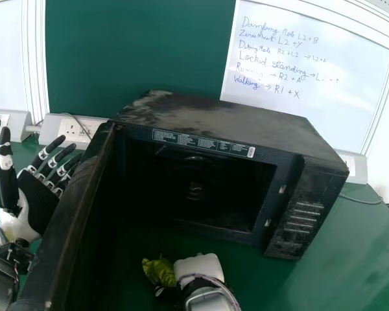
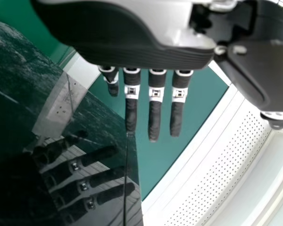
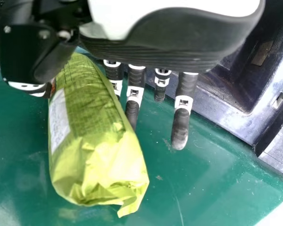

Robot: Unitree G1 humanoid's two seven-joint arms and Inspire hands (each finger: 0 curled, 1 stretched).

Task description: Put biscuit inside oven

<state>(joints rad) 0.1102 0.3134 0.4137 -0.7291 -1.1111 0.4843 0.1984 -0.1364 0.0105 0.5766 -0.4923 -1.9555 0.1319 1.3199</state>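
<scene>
Biscuit packet (image 3: 94,146), long and rounded in a crinkled yellow-green wrapper, outside the oven (image 1: 227,126) and in front of its open mouth. The right hand (image 3: 170,47) has it lightly pinched, thumb on one side and nearly straight fingers on the other; whether the packet also touches the table (image 1: 350,265), I cannot tell. It is probably light, with a thin, somewhat slippery skin over a firm but brittle roll, so a hard squeeze could crack the biscuits. The best hold looks to be around the middle of its body, away from the loosely folded end. The left hand (image 1: 35,197), open with fingers extended and holding nothing, is beside the outer face of the oven's swung-open door (image 1: 58,233). The tabletop is smooth, green and faintly glossy, with small specks and scratches. Behind the oven, whose black top is dusty, are a dark green board (image 1: 136,48), a whiteboard (image 1: 311,110) with blue handwriting, and a wall socket (image 1: 74,131) with a cable
</scene>
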